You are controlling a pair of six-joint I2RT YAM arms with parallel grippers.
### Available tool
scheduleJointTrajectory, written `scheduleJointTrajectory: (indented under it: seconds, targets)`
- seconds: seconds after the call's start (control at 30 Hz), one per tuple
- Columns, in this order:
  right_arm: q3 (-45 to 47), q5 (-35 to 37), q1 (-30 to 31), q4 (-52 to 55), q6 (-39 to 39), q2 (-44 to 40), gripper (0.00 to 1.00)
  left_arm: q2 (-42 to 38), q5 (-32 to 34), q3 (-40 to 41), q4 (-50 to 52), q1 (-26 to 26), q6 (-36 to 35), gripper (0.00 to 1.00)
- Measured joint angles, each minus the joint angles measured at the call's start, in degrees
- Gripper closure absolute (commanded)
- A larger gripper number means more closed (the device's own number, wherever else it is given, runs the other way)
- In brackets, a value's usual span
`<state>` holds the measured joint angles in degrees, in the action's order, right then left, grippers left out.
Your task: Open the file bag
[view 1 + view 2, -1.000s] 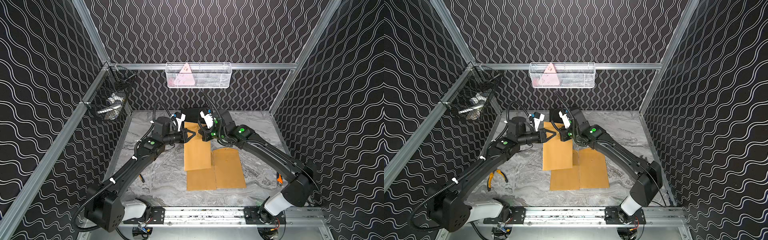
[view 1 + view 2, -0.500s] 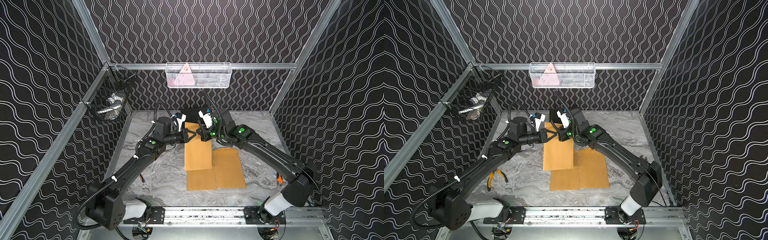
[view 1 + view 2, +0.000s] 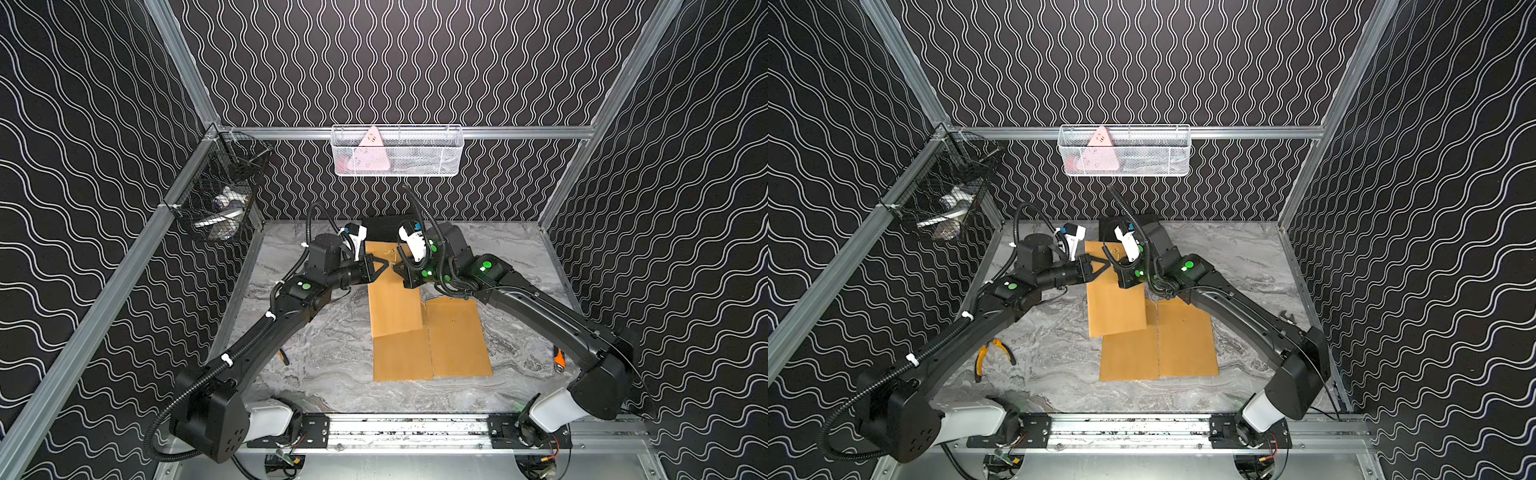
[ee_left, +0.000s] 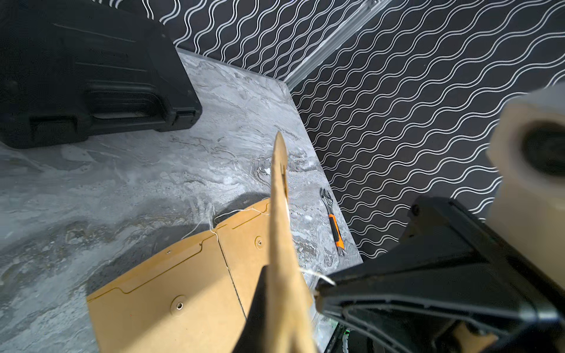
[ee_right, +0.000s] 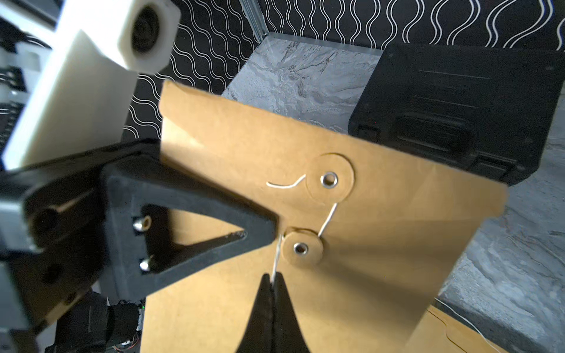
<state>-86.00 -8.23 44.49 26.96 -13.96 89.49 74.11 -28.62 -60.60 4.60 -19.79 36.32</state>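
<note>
Brown kraft paper is what you are working on. The file bag (image 3: 392, 299) is tilted up off the grey table (image 3: 316, 365) at the far middle, and two more flat bags (image 3: 455, 340) lie nearer and to its right.

From the left, your left gripper (image 3: 384, 266) is clamped on the bag's left edge with one finger across the front face, so it props and steadies the bag. Hold that firm and motionless, because the paper looks thin and would likely buckle or swing if you pull against it.

On the face, two round paper discs with metal eyelets sit close together, the upper disc (image 5: 328, 178) and the lower disc (image 5: 301, 247). A white string (image 5: 328, 218) runs from the upper one, round the lower one and down to your right gripper (image 5: 273, 281), whose jaws are pinched shut on it.

I judge the unwinding unfinished, since the string is hooked on the lower disc and the bag looks closed. Lead the string round that disc in a small circle, close to the paper and with light tension, so it slips off rather than tears the disc. Watch the left finger, whose tip sits just beside the lower disc and could snag the string.

Well to the right, a wrench (image 4: 334, 226) lies by the wall, out of the way.
</note>
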Motion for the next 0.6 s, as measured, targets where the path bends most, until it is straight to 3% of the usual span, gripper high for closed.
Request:
scheduleJointTrajectory:
  seconds: [0.6]
  targets:
    - [4.98, 0.39, 0.35, -1.44, -2.34, -0.83, 1.0, -2.45, 3.06, 0.74, -2.25, 1.75, 1.44, 1.0]
